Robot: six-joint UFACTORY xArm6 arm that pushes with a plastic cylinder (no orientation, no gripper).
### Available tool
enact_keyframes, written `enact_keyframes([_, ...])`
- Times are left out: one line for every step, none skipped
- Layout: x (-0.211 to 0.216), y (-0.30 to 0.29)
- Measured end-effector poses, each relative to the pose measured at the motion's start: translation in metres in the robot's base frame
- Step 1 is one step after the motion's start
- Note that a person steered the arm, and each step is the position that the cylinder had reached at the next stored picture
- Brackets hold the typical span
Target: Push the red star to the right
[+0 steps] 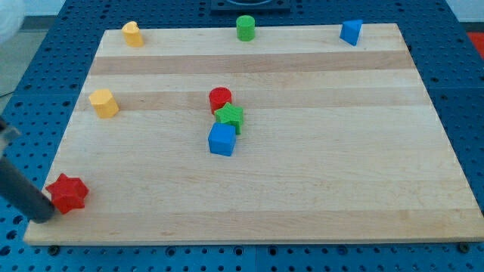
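Camera view: one wooden tabletop (pixel 302 189) made of pale planks, resting on a blue perforated base (pixel 461 75).
Rod: a straight dark rod enters from the view's left edge and slants down toward the board's bottom-left corner.
My tip (pixel 44 217): at the board's bottom-left corner, just left of the red star and touching it or nearly so; contact cannot be told for certain.
Pincer: the arm carries none, only the rod, so no apart or together state can be told.
Red star-shaped block (pixel 68 193): at the bottom-left corner, close to the left and bottom edges, well apart from the other blocks.
Yellow block, lower (pixel 103 103): hexagonal shape, near the left edge, about midway up.
Yellow block, upper (pixel 132 34): rounded shape, at the top-left corner.
Blue cube (pixel 222 140): near the board's middle, touching the green star above it.
Red cylinder (pixel 220 98): just above the green star, touching it.
Green star-shaped block (pixel 230 116): between the red cylinder and the blue cube.
Green cylinder (pixel 245 28): at the top edge, near its middle.
Blue angular block (pixel 350 32): near the top-right corner.
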State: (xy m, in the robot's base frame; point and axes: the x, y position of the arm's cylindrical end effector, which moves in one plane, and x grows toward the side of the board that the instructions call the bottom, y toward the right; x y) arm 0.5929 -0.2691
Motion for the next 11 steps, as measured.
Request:
enact_keyframes([-0.016,0.064])
enact_keyframes([-0.009,0.077])
enact_keyframes([0.024,0.008])
enact_keyframes([0.023,-0.034])
enact_keyframes([-0.007,-0.034])
enact_keyframes([-0.058,0.011])
enact_keyframes([-0.061,0.111])
enact_keyframes([-0.058,0.103])
enact_keyframes([-0.058,0.017])
enact_keyframes([-0.032,-0.007])
enact_keyframes([-0.02,0.062])
